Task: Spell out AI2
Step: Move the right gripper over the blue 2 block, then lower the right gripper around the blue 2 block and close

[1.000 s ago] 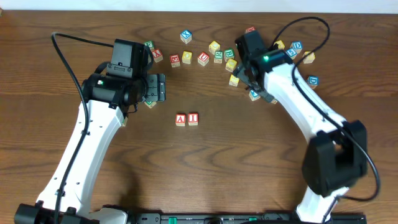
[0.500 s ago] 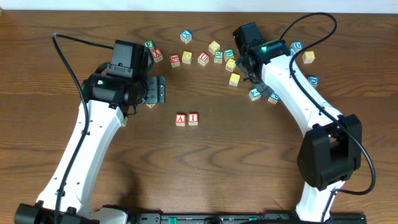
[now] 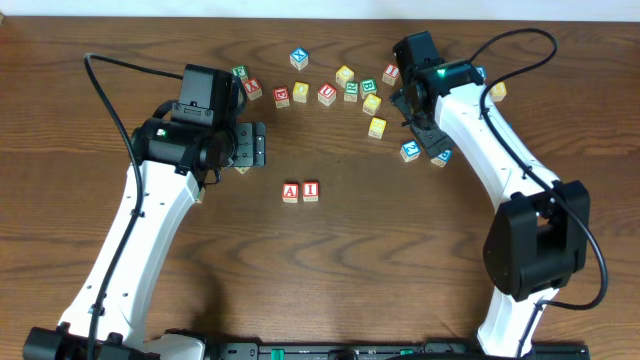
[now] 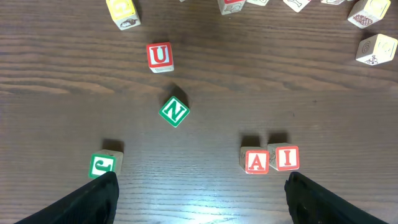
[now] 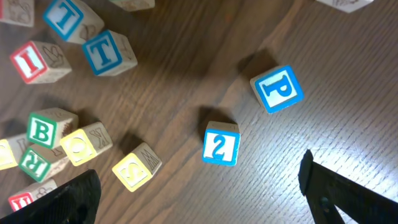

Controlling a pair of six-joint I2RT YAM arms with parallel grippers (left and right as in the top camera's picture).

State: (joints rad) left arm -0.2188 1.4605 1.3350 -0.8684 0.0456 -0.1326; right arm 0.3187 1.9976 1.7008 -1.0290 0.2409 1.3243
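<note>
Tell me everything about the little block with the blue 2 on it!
The 2 block is a small wooden-looking cube. Its top face is pale with a blue 2 and a blue border; a plain wood side shows. It sits flat on the brown table, alone, touching no other block. The blue P block sits nearby, apart.

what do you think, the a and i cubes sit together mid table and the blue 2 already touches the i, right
Not quite: the blue 2 cube lies apart from the I cube, near the blue P cube, as the overhead view shows. The rest holds.
</note>
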